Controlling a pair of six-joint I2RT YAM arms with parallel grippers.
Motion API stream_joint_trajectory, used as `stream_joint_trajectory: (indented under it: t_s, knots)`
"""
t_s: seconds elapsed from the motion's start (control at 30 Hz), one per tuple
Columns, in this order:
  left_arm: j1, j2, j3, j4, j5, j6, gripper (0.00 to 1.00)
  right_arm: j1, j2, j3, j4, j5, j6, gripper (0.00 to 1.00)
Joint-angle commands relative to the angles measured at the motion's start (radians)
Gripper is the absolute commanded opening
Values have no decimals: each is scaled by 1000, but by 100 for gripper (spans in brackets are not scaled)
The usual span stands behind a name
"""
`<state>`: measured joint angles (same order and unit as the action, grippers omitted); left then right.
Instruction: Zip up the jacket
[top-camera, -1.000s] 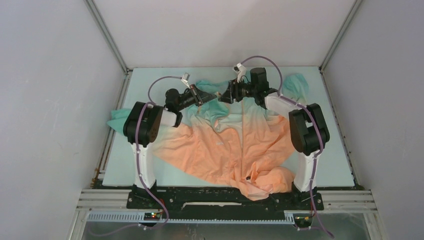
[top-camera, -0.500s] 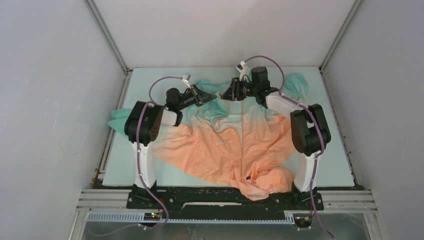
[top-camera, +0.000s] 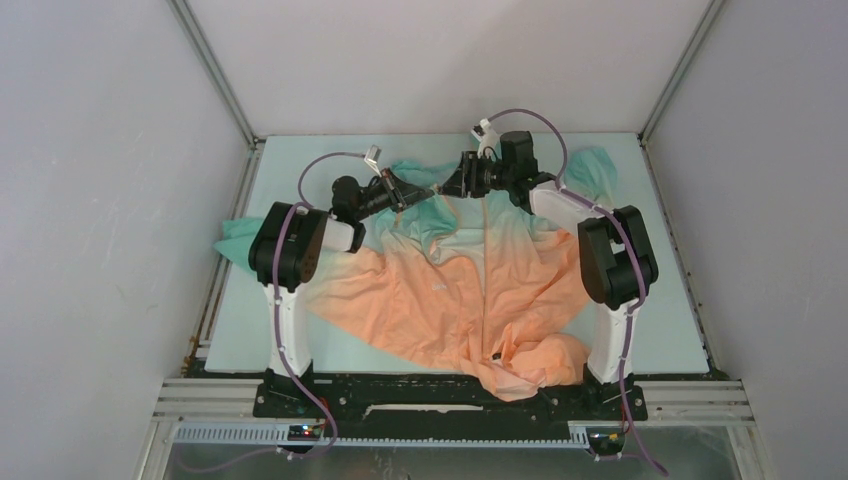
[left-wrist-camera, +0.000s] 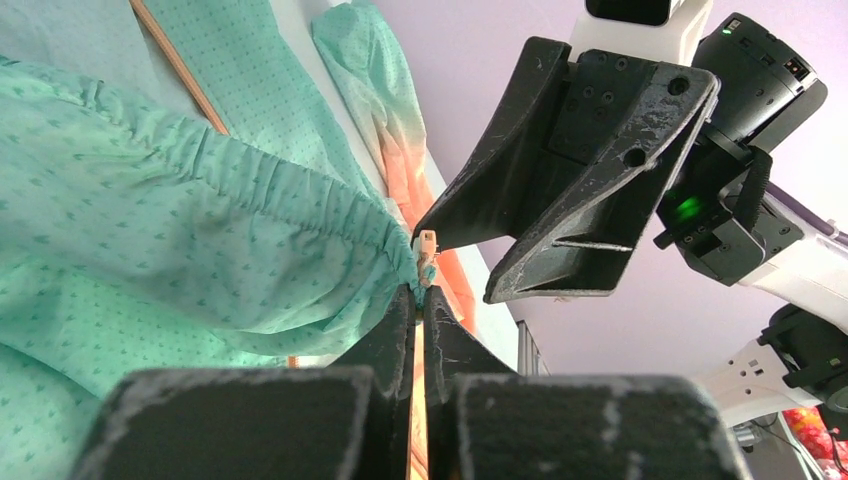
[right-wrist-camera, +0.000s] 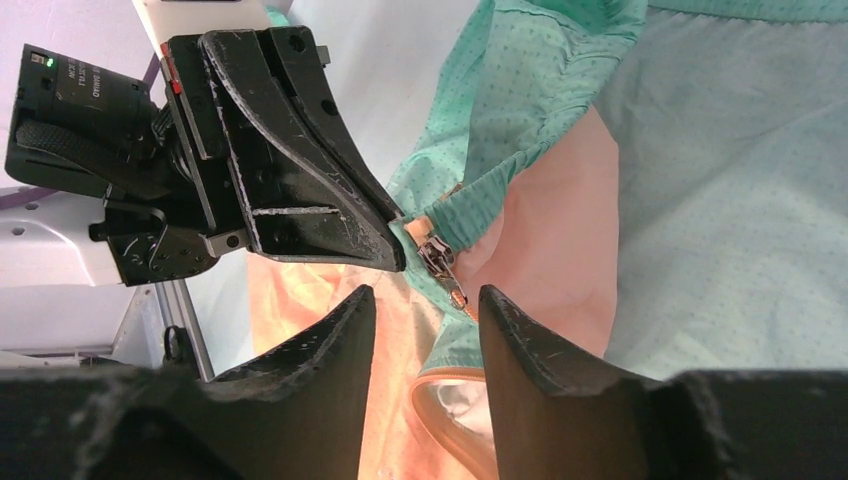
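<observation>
The top view takes in the whole jacket (top-camera: 470, 290), spread flat on the worktop (top-camera: 670, 300) with its collar at the far side and its hem bunched by the arm bases. There both arms meet over the collar, but too small to show their grips.

The left wrist view settles one of them. The left end effector (left-wrist-camera: 416, 296) has its fingers pressed together on the gathered teal collar edge, and a small pale tab sticks up just past the tips. The right end effector (left-wrist-camera: 455, 265) looms just beyond it.

Only the right wrist view shows the dark metal zipper slider (right-wrist-camera: 440, 262) with its peach pull. It lies at the collar edge, just ahead of the gap between the spread fingers of the right end effector (right-wrist-camera: 425, 300). Whether they touch it I cannot tell. The tip of the left end effector (right-wrist-camera: 395, 258) sits right beside the slider.

The worktop is a pale mint sheet, enclosed by plain light-grey walls (top-camera: 100, 200) with aluminium rails (top-camera: 215, 70) in the corners.

The jacket is thin, fading from teal at the collar and cuffs to peach-orange lower down. Its teal cloth is finely dotted. One teal cuff (top-camera: 235, 238) lies at the left edge and the other sleeve end (top-camera: 592, 165) at the far right. A tiny white mark (top-camera: 437, 287) sits on the chest.
</observation>
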<state>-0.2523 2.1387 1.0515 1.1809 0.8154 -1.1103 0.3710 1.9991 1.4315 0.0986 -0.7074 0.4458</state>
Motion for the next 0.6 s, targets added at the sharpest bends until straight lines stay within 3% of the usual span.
stream_joint_trajectory:
  t_s: [0.0, 0.2, 0.4, 0.47, 0.57]
  knots:
    - [-1, 0, 44, 46, 15, -9, 0, 1, 7, 43, 42, -31, 22, 42]
    - [-1, 3, 47, 39, 13, -6, 0, 26, -20, 57, 107, -139, 113, 36]
    - [-1, 14, 50, 96, 30, -48, 0, 43, -47, 98, 437, -206, 403, 42]
    - [-1, 27, 53, 156, 37, -98, 0, 32, -12, 170, 360, -206, 390, 37]
    - [1, 47, 59, 221, 48, -154, 0, 20, -46, 164, 158, -82, 185, 38]
